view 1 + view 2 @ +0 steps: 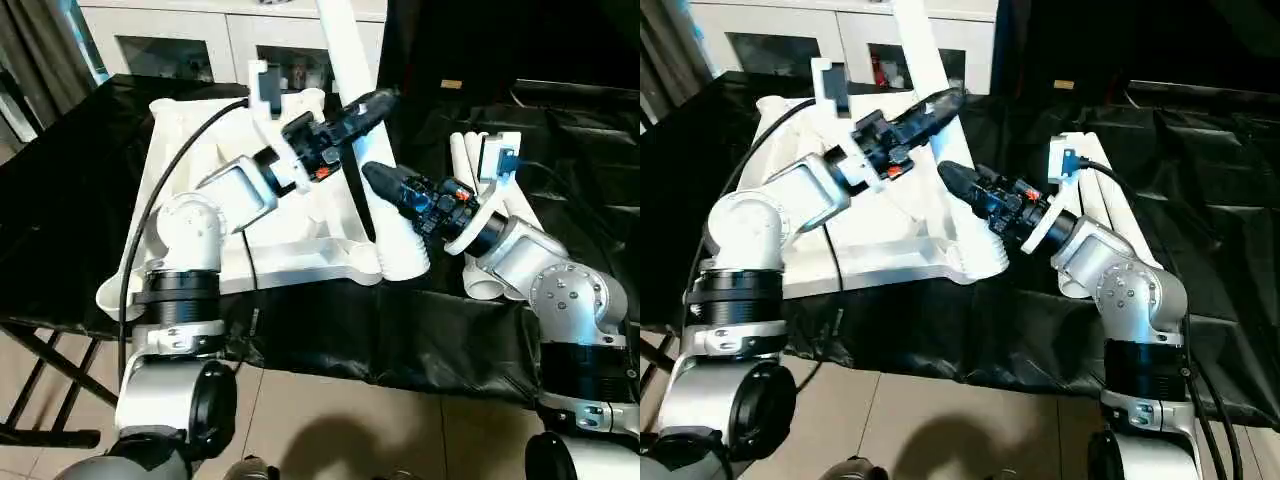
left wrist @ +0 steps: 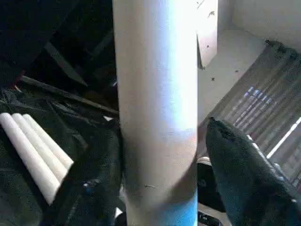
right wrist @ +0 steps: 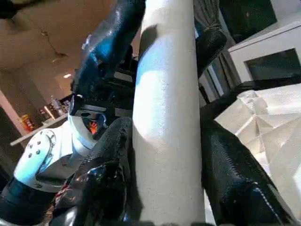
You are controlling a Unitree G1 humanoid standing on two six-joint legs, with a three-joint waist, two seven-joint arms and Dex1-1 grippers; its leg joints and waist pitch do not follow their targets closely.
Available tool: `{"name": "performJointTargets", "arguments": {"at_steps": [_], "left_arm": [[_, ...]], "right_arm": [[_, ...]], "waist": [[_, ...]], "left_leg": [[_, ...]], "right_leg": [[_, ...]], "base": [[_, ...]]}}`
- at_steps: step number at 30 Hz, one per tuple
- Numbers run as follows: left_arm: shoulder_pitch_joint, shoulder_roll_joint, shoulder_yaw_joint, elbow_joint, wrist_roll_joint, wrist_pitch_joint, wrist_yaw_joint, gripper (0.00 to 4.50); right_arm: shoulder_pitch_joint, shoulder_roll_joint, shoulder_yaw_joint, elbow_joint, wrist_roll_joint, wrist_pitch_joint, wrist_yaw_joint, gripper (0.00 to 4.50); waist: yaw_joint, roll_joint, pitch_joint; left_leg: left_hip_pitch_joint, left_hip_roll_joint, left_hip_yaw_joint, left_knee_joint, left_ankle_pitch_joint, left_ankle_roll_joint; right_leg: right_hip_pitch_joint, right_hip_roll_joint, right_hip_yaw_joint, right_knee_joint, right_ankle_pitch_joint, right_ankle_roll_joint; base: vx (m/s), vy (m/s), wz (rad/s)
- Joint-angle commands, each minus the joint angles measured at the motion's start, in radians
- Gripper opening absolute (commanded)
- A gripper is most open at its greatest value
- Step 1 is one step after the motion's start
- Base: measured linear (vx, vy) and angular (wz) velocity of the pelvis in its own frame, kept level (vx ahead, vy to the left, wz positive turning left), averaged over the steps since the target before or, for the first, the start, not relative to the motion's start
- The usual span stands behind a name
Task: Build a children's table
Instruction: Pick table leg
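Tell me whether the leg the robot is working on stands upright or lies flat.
Upright, slightly tilted. The leg is held clear of the corner socket of the upside-down table top, between the fingers of both grippers.

White tabletop (image 1: 300, 250) inverted – one leg (image 1: 352, 75) held upright.

A black-sheeted work table (image 1: 80, 190) carries the white tabletop (image 1: 290, 255), lying ribbed underside up near its front edge, and loose white legs (image 1: 1110, 205) lying side by side just beside it

2 head eyes look down; 2 wrist cameras closely share the upright leg (image 2: 157, 117).
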Motion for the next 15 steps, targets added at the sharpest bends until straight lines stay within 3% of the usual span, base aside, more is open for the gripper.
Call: {"name": "performJointTargets", "arguments": {"at_steps": [1,10,15], "left_arm": [[0.0,-0.005,-0.019,-0.05,-0.042,0.029,-0.036,2.45],[0.013,0.012,-0.052,-0.07,-0.051,0.042,-0.077,1.9],[0.012,0.014,-0.049,-0.067,-0.054,0.044,-0.066,1.85]], "right_arm": [[0.002,-0.005,0.002,0.0,-0.016,0.009,-0.021,1.8],[0.001,-0.014,0.028,0.019,-0.03,-0.005,-0.026,1.8],[0.001,-0.017,0.039,0.02,-0.037,-0.006,-0.028,1.8]], "waist": [[-0.001,-0.002,-0.08],[-0.001,0.0,-0.081],[-0.001,-0.001,-0.081]], "left_leg": [[0.011,0.039,-0.015,-0.071,-0.024,0.035],[0.01,0.039,-0.015,-0.071,-0.013,0.037],[0.011,0.039,-0.015,-0.071,-0.016,0.032]], "right_leg": [[0.071,-0.077,0.046,-0.075,-0.024,-0.237],[0.072,-0.076,0.046,-0.073,0.003,-0.241],[0.072,-0.076,0.046,-0.073,-0.011,-0.235]], "base": [[0.0,0.0,0.0],[0.0,0.0,0.0],[0.0,0.0,0.0]]}}
